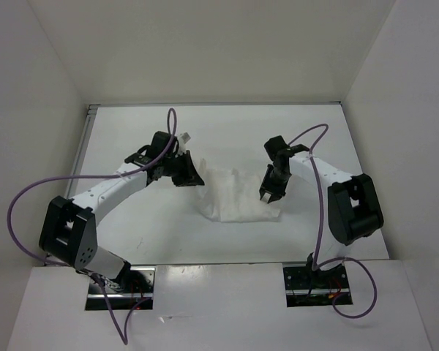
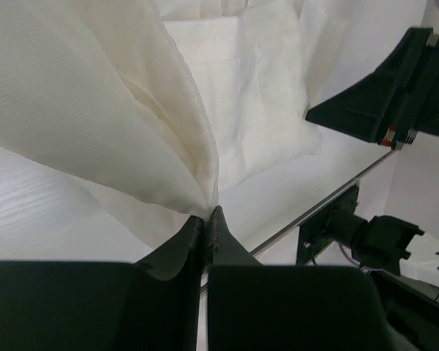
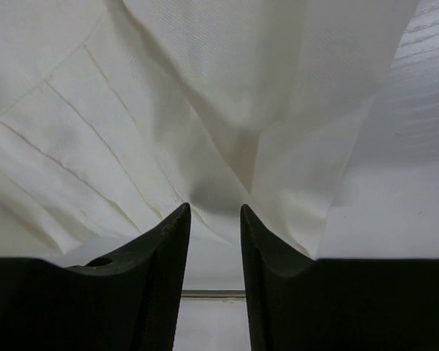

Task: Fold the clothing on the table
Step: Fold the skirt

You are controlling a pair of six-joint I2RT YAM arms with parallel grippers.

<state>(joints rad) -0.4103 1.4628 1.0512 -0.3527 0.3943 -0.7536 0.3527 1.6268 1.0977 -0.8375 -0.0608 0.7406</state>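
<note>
- The clothing is lying bunched in the middle of the table, between my two arms. My left gripper is clamping one edge of it, and the fabric is rising out of the closed tips as a lifted flap.
- My right gripper is hanging with its jaws apart just over the pleats on the garment's right side, gripping nothing. The cloth is showing beyond the tips, not between them.
- I am judging the left pinch to be the main risk. It is catching only a thin fold at the very tips, so a sideways pull could be slipping the cloth free and dropping the flap.
- With only one side being held, a carry-over is likely to be dragging the whole garment across the smooth surface, skewing the pleats instead of folding them.
- If the right jaws are closing where they are, they may be taking several layers, or none.
- Further out, a purple cable is looping beside each arm, and the table's metal edge is running close by. I am watching the two arms keeping well apart on either side of the cloth.
</note>
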